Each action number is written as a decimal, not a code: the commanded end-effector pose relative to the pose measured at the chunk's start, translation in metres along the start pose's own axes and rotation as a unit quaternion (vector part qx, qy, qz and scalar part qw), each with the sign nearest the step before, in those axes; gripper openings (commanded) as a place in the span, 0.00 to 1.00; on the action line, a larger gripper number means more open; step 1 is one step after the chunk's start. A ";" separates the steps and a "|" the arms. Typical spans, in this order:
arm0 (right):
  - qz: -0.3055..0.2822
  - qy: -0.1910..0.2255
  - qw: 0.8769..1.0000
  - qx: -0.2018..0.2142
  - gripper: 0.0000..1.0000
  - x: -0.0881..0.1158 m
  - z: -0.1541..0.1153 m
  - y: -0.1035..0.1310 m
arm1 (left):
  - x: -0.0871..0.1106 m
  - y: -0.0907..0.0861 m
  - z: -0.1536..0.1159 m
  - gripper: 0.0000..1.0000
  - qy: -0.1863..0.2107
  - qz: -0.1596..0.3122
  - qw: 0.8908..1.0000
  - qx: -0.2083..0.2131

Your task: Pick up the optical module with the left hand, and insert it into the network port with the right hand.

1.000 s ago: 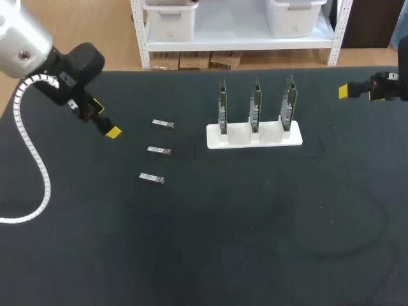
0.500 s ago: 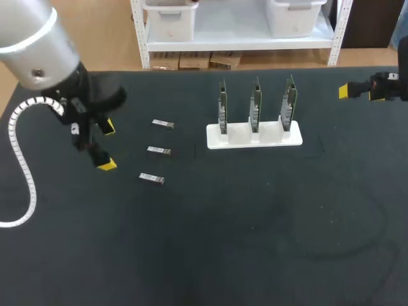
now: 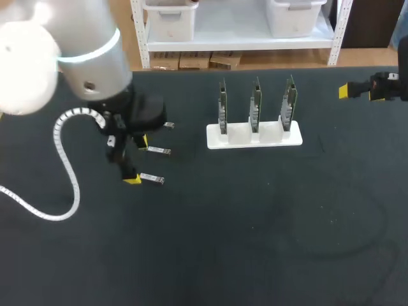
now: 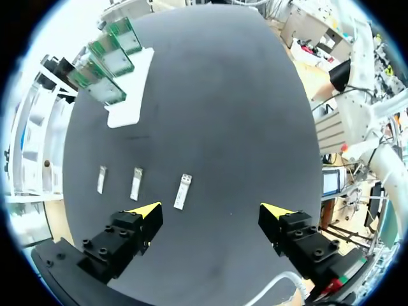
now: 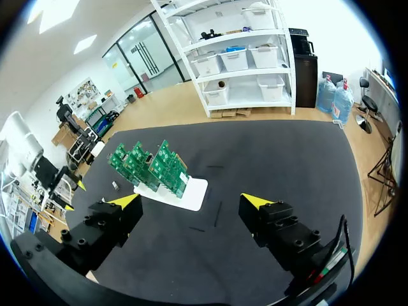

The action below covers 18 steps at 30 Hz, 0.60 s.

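Since the optical modules lie flat on the table, the left pincer hangs over them wide open, empty.

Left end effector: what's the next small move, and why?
Probably shift the open left end effector forward and sideways over the nearest optical module, then lower. The module lies just ahead, off-centre toward one finger, and nothing is gripped yet.

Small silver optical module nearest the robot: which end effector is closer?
Left. The left end effector hangs open beside that silver module; the right end effector is far off, past the white card holder.
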State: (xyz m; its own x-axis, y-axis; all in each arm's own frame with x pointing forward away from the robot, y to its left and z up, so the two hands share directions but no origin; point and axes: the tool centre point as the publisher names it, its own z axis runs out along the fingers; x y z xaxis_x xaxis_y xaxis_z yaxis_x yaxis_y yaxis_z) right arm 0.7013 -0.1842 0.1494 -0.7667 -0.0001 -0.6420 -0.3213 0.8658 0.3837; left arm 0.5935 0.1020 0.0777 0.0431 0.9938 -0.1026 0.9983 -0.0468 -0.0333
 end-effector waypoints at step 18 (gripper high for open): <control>0.000 0.000 1.000 0.002 1.00 0.001 -0.001 0.001 | 0.004 0.018 0.043 1.00 -0.038 0.053 0.995 0.079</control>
State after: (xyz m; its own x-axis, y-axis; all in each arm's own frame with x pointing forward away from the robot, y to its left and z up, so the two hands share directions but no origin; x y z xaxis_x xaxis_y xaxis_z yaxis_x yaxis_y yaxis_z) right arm 0.7013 -0.1842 0.1494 -0.7667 -0.0001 -0.6420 -0.3213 0.8657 0.3837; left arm 0.6043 0.0974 0.0350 0.1371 0.9741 -0.1799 0.9733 -0.1662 -0.1583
